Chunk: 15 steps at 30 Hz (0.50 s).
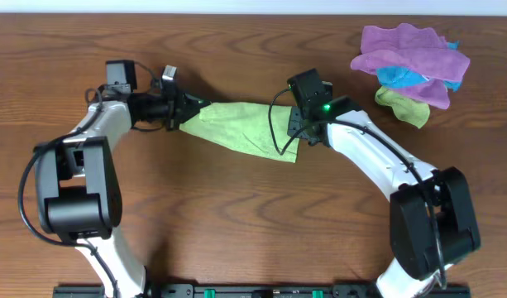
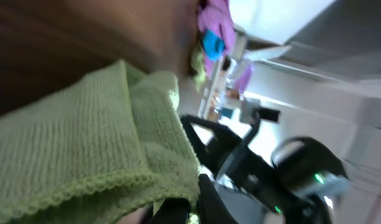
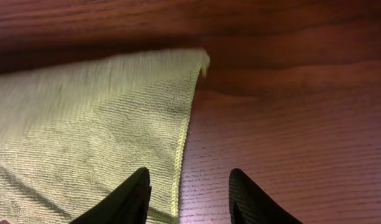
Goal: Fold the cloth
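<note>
Careful: your left gripper (image 1: 188,111) is clamped on the cloth (image 1: 235,130); the right gripper (image 3: 189,180), jaws apart over its edge, could close beside it and miss.

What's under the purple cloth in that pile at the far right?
A blue cloth sticks out beneath the purple cloth, and an olive-green scrap at the pile's near edge. How far either runs underneath, or whether anything else lies there, is covered.

lime cloth (image 1: 236,130) on table (image 1: 236,219), left tool (image 1: 189,112) pinching its corner, right tool (image 1: 300,139) over opposite edge
</note>
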### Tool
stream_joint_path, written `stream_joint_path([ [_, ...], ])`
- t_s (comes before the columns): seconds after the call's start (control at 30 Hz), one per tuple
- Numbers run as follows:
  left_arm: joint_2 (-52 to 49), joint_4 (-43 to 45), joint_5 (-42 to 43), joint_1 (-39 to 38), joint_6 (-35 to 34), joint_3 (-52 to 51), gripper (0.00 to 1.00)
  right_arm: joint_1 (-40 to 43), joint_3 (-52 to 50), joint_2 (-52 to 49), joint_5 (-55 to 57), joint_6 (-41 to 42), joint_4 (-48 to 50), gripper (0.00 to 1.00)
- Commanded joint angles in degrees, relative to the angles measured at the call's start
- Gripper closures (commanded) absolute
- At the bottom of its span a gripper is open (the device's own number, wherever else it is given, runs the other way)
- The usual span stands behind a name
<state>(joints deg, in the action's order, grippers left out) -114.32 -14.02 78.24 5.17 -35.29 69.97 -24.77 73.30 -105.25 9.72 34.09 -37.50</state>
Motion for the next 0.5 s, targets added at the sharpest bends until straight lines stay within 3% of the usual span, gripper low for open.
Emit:
stream_joint_path([
  [0.0, 1.57, -4.02, 7.54, 0.31, 6.45, 0.04, 0.94, 0.83, -0.07, 2.08, 0.83, 0.13, -0.07, 0.58],
  [0.2, 1.57, -21.62, 6.95, 0.44, 20.48, 0.04, 0.94, 2.27, -0.07, 3.72, 0.33, 0.15, -3.17, 0.54],
  [0.37, 1.57, -44.00, -7.08, 0.63, 37.38, 0.04, 0.94, 5.22, -0.15, 3.76, -8.98, 0.17, -7.13, 0.50],
  [0.47, 1.57, -51.30, -12.72, 0.83, 43.01, 0.04, 0.94, 6.93, -0.17, 3.76, -13.44, 1.64, -6.69, 0.49],
])
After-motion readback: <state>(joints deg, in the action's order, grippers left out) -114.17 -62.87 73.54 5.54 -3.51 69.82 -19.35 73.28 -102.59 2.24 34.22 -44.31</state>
